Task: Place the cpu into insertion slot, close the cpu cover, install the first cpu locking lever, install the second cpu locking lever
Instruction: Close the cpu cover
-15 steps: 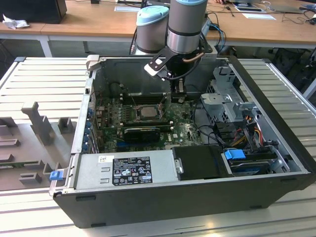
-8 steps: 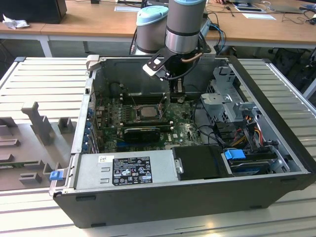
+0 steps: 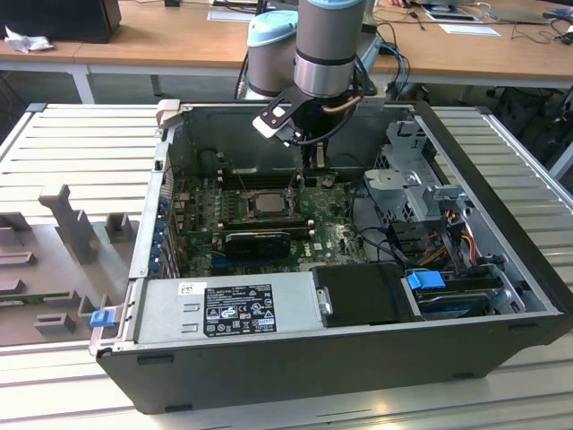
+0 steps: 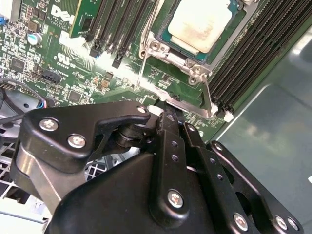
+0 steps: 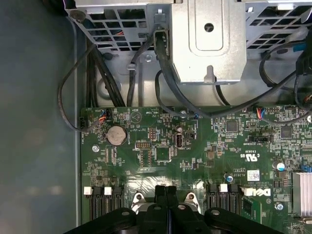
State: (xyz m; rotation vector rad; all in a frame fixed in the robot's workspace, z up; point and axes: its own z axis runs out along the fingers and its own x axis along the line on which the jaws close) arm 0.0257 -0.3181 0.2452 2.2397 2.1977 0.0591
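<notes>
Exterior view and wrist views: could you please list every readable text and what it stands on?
Black label on the power supply: print too small to read.
Green circuit board: white logo reads DELL; tiny white codes, none quotable with confidence.
White sticker on the board: unreadable.

Arm: silver-grey tube, black band, pale blue joint cap. Gripper: black linkage plates, silver screws.

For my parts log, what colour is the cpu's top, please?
The cpu is pale silvery-beige; second wrist view.
</notes>
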